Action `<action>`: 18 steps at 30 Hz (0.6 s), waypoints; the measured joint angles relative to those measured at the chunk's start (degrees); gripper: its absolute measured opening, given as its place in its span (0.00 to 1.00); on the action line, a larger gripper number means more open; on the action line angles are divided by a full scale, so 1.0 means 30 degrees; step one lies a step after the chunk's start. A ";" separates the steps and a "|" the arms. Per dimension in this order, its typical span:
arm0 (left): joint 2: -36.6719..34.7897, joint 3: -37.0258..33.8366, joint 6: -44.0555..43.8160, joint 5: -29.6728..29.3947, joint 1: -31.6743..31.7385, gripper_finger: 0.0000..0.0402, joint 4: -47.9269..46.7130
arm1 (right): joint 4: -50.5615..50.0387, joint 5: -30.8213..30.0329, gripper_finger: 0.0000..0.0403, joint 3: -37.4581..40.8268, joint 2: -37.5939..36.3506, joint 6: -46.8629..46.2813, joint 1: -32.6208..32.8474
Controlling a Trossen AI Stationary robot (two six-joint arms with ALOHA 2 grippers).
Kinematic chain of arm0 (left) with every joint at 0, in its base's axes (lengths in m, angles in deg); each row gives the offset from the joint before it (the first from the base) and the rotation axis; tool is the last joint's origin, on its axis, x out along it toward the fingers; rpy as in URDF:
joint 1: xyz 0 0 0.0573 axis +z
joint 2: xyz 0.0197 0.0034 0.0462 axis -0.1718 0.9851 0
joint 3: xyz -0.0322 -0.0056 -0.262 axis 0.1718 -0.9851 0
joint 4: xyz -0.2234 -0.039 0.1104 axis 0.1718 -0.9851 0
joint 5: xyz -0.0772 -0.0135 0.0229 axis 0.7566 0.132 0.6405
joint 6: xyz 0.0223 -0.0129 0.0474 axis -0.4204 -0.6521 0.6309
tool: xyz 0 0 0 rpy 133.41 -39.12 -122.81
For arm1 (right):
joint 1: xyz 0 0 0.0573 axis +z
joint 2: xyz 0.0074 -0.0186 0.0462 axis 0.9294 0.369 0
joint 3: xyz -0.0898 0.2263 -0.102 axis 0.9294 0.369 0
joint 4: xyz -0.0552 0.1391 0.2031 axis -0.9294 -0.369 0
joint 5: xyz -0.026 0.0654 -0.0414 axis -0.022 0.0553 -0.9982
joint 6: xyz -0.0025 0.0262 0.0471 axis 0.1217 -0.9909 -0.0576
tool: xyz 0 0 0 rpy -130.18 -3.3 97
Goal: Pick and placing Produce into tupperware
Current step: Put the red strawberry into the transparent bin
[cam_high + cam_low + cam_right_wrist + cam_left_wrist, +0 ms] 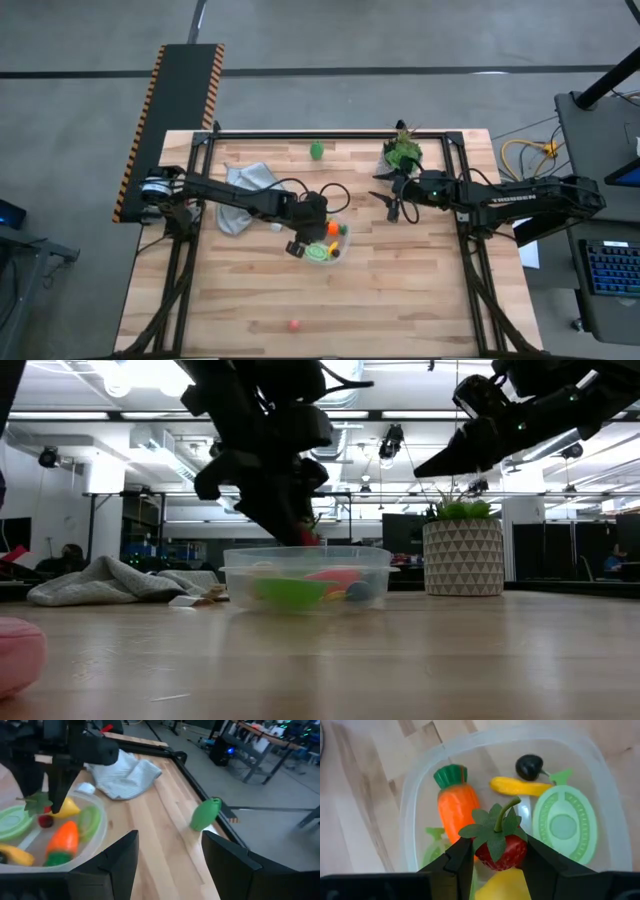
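1. The left end effector (495, 870) is seen poised directly above the tupperware (330, 246), its fingers closed on a toy strawberry (500, 847) with the leafy stem upward
2. Inside the tupperware lie a carrot (455, 802), a yellow piece (520, 786), a dark piece (529, 766) and a pale green slice (565, 827); little bare floor is left beneath the strawberry
3. Risk: if released from this height, the strawberry is judged likely to bounce off the carrot and roll over the tupperware's shallow wall
4. Risk: if lowered too far, the fingers could press the contents or drag the light tupperware across the tabletop (400, 300)
5. The right end effector (396, 205) hangs beside the tupperware, toward the potted plant (402, 152), fingers spread and empty; a clash is possible if both arms converge
6. A green piece (317, 150) and a red piece (294, 325) remain outside the tupperware, well apart from it
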 joint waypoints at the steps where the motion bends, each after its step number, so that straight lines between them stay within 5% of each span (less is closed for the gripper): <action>1: 0.0088 0.0034 0.0000 0.0004 0.0066 0.29 -0.0094 | 0.0071 -0.0097 0.52 -0.0007 -0.0017 -0.0002 0.0000; 18: 0.0231 0.0150 -0.0015 0.0000 0.0151 0.39 -0.0049 | -0.0018 -0.0512 0.52 -0.0007 0.0004 -0.0643 0.0000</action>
